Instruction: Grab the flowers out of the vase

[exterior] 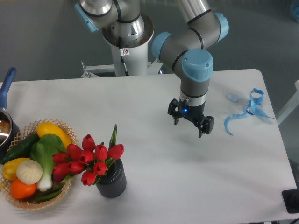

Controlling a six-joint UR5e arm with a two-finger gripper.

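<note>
Now flowers (88, 157) in vase (112, 180), end effector (190, 125) apart, spread

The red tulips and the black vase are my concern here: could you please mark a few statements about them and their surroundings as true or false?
1. The bunch of red tulip flowers stands in the matte black ribbed vase. True.
2. The two-finger gripper is shut on the tulip stems. False: it hangs open, well to the right of the vase, holding nothing.
3. The round wicker basket of vegetables sits just left of the vase. True.
4. The light blue ribbon is tied round the vase. False: it lies loose near the white table's right edge.
5. The vase has tipped over. False: it stands upright.
</note>
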